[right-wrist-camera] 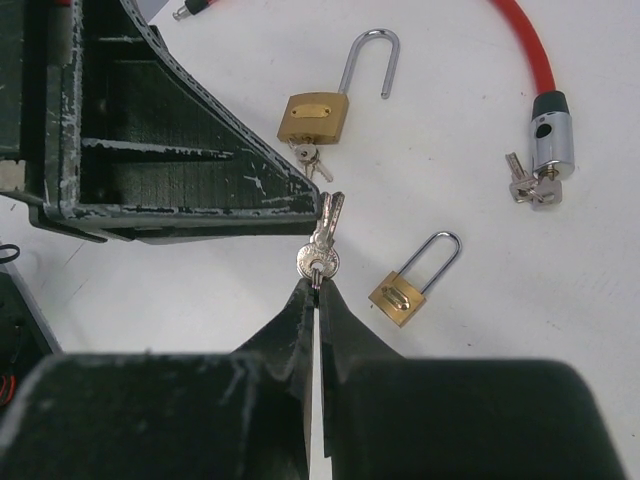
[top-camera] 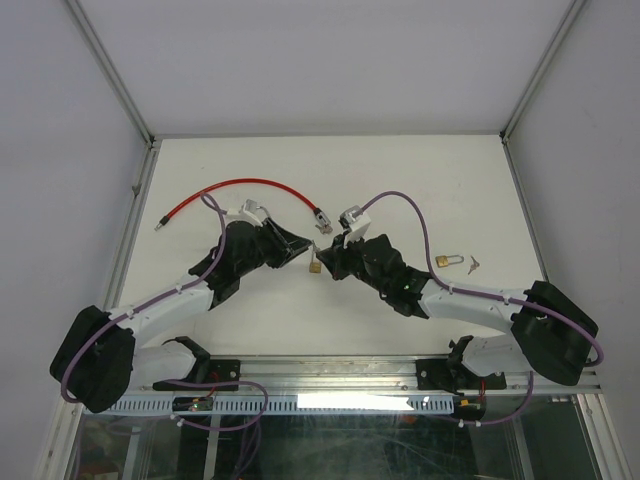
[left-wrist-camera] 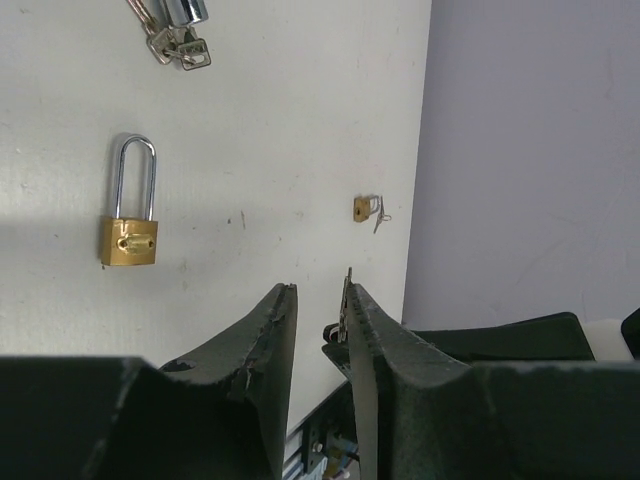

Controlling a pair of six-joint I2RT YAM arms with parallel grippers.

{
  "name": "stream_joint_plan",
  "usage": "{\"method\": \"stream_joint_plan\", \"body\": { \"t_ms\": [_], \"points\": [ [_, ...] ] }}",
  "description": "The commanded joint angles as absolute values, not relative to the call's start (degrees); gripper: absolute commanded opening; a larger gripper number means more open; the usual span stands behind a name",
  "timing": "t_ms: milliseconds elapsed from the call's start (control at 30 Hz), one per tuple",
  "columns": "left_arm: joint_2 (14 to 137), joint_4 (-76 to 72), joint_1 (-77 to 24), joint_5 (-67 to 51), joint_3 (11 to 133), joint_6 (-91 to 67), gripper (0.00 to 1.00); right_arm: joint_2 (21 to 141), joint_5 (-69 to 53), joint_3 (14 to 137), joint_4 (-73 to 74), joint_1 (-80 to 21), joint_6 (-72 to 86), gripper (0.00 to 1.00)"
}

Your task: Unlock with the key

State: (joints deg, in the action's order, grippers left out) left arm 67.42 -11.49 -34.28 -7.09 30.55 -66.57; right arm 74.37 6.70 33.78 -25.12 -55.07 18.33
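The right end effector (right-wrist-camera: 317, 286) is clenching on the keys (right-wrist-camera: 322, 238), pinching them at the heads, with the blades sticking out forward above the counter (right-wrist-camera: 590, 320). The left end effector (left-wrist-camera: 321, 293) is sitting partly released, with a clear gap showing between its fingers. In the right wrist view its tip is meeting the key blades. In the left wrist view a thin key edge is lying along one finger's inner face, and I cannot tell whether it is pressing on it.

The closed brass padlock (right-wrist-camera: 405, 295) is lying flat just right of the right end effector's tip, near the keys but not touching them. The open brass padlock (right-wrist-camera: 315, 118) is lying farther out beside the left end effector's edge. Its shackle is swung free, and a second key set (right-wrist-camera: 310, 158) is sitting at its bottom edge.

The red cable lock (right-wrist-camera: 548, 135) is lying off to the right, with a third key set (right-wrist-camera: 525, 190) hanging at its silver head. In the top view both end effectors are meeting tip to tip mid-counter. A small far padlock (top-camera: 442, 260) is lying well apart beside the right arm, with a loose key (top-camera: 472, 263) next to it.
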Motion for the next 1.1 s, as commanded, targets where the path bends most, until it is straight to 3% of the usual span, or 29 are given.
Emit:
{"method": "stream_joint_plan", "body": {
  "t_ms": [0, 600, 1067],
  "points": [
    [64.2, -13.2, -33.4, -3.6, 30.1, -68.9, 0.27, 74.2, 7.3, 33.9, -30.1, -55.7, 17.6, 0.0],
    [66.4, -15.8, -33.2, -6.0, 31.5, -69.2, 0.2, 74.5, 7.4, 34.4, -30.2, -56.2, 17.3, 0.0],
    [67.3, -16.4, -33.2, -7.3, 32.1, -68.5, 0.06, 74.7, 7.5, 34.5, -30.2, -56.3, 17.1, 0.0]
  ]
}}
